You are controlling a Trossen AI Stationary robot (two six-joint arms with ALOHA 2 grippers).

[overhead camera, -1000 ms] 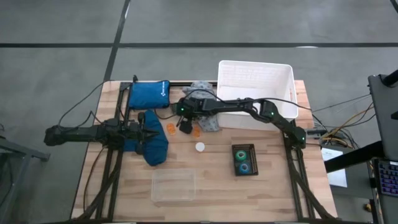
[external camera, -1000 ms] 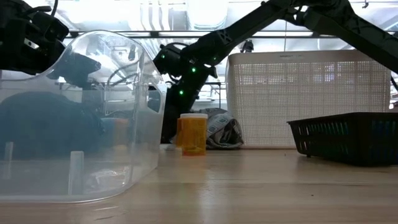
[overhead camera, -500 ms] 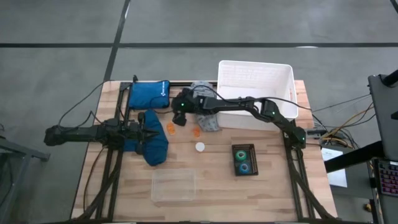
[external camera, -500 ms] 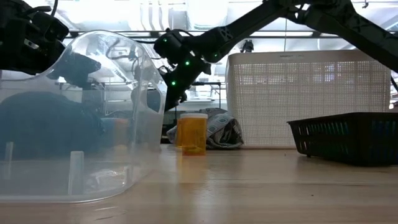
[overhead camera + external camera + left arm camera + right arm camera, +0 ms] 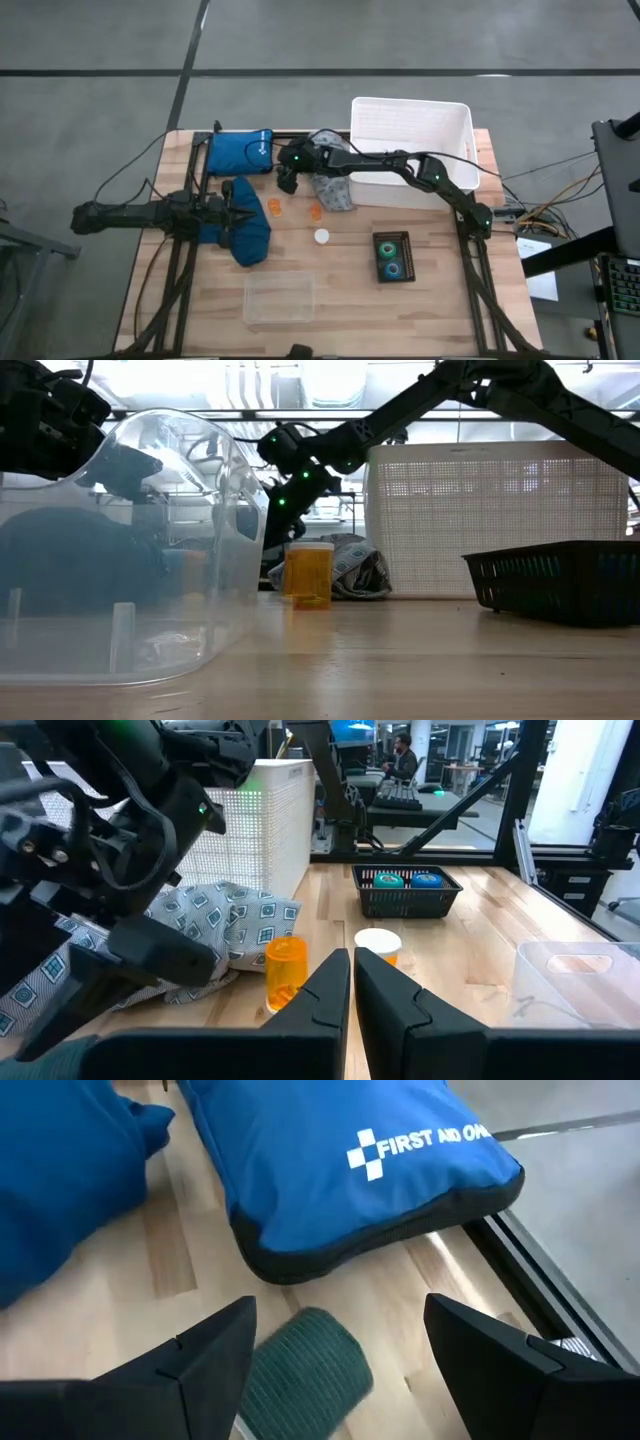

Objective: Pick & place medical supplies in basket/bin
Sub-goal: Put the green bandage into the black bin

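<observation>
A: Starting with the tub [image 5: 366, 150]: just one, white, upright at the back right of the table [image 5: 440, 305].

B: Just beside its left wall, one grey cloth [image 5: 332, 192], crumpled. Further left, one dark blue cloth [image 5: 250, 240], bunched near the table's left edge.

A: Counting the small stuff now. Three orange bottles, first bottle [image 5: 275, 206], second bottle [image 5: 314, 212] and third bottle, one with a white cap [image 5: 321, 236]. All on bare wood between the two cloths.

B: Then two tape rolls, green roll [image 5: 388, 248] and blue roll [image 5: 394, 269], sharing one black tray [image 5: 377, 262] in front of the tub.

A: Make that three rolls. Caught only in the right wrist view: a dark green roll [image 5: 305, 1370] between the fingers, close to one and clear of the other. Hidden under the arm from overhead.

B: So, right gripper [image 5: 287, 183] spread wide, hanging by the blue pouch [image 5: 238, 152]. That roll is not carried but lying on the wood.

A: Left gripper [image 5: 243, 212] pinched closed over the dark blue cloth, fingers pressed together in the left wrist view.

B: One clear box [image 5: 280, 298] at the front edge, filling the low view's left half. Also from down there: a pale lid on the orange bottle, a white disc from above.

A: And only in the left wrist view, a person [image 5: 403, 755] far behind the table.
</observation>
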